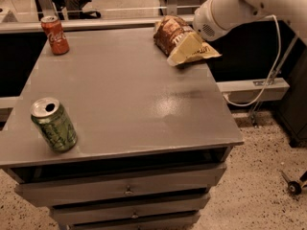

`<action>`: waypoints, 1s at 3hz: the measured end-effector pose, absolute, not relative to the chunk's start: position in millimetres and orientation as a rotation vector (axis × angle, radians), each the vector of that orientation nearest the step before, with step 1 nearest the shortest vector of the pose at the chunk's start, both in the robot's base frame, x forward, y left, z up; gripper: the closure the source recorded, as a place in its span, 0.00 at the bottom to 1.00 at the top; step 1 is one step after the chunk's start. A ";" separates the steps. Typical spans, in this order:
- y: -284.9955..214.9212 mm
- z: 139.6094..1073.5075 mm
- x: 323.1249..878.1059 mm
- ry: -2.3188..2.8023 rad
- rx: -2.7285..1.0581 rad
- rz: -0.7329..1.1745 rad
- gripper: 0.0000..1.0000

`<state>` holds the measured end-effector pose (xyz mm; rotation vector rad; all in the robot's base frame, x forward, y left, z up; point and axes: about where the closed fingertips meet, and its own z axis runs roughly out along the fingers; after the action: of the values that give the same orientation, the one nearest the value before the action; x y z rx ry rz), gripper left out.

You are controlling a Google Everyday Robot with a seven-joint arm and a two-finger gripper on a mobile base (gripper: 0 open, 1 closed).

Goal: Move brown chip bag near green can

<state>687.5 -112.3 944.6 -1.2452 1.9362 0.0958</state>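
Observation:
The brown chip bag [169, 31] lies at the far right corner of the grey table [124, 95], its pale end pointing right. My gripper [183, 49], pale yellow on a white arm [225, 8] coming in from the upper right, is down over the bag's near right part, against or just above it. The green can [53, 124] stands slightly tilted at the near left edge of the table, far from the bag and the gripper.
A red cola can [55, 35] stands at the far left corner. The table has drawers [127, 190] below its front edge. A white cable [268, 75] hangs to the right of the table. Chair legs and a rail are behind the table.

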 end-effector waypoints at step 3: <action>-92.7 881.4 778.9 2.047 -0.945 0.223 0.00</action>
<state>778.9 -92.7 881.4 -0.9448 2.0470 0.2227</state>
